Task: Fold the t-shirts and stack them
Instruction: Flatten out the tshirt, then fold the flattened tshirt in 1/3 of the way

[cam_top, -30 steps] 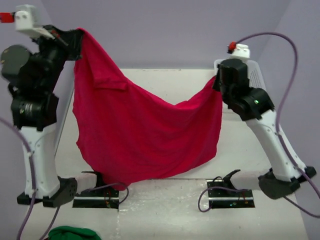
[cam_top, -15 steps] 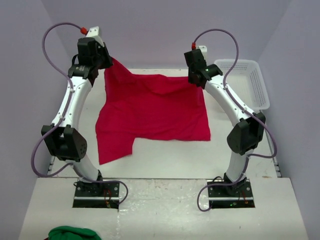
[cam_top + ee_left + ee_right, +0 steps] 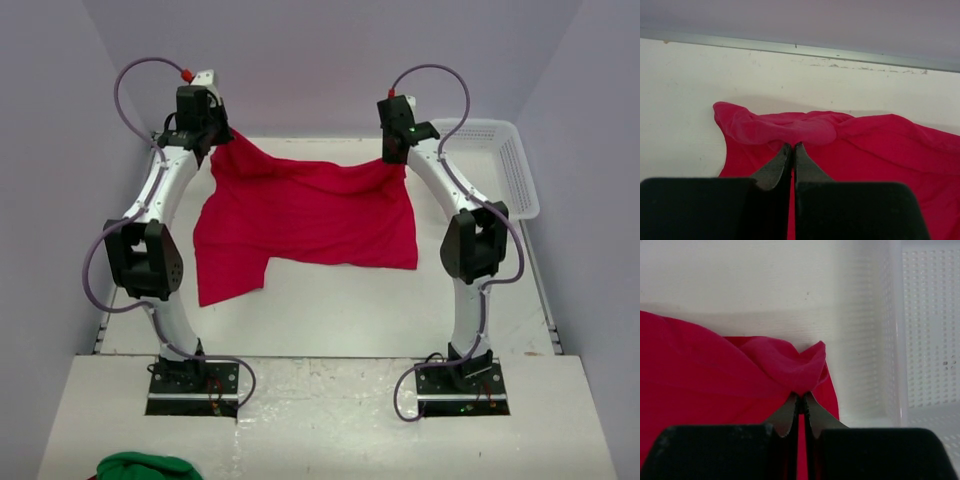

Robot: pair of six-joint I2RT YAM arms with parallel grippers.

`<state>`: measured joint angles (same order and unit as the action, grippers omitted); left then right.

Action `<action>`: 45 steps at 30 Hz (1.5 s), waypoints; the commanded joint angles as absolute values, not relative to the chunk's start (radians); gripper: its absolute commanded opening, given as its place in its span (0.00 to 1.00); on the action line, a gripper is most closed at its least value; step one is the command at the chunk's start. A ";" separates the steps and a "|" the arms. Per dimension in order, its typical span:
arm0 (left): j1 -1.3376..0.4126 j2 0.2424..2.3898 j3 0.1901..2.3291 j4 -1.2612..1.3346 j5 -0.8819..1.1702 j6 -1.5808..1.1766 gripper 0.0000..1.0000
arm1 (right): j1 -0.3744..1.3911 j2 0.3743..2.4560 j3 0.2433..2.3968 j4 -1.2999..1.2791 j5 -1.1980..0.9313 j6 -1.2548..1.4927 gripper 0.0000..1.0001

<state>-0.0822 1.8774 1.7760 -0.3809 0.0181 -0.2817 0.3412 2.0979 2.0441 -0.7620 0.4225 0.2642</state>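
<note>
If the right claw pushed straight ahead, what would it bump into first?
The right gripper pinches the shirt; past that fold, probably bare table. The basket lies aside.

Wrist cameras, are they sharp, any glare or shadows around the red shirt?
Left wrist: red t-shirt sharp, a soft shadow on the table beyond it, the near jaws dark and featureless. Right wrist: white mesh basket bright but its holes readable. Top external: even light, no blur.
</note>
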 commanded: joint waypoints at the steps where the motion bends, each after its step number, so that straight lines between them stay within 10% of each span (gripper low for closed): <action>1: -0.055 1.884 1.822 -0.311 -0.011 -0.249 0.00 | 0.313 2.121 2.118 -0.749 0.391 0.227 0.00; 45: 0.011 1.950 1.778 -0.414 -0.061 -0.285 0.00 | 0.175 2.232 2.142 -0.772 0.229 0.192 0.00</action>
<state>0.0189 1.9785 1.7931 -0.3969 -0.0547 -0.2687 0.1665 2.2917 2.1529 -0.7631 0.2470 0.1776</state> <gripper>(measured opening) 0.005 0.014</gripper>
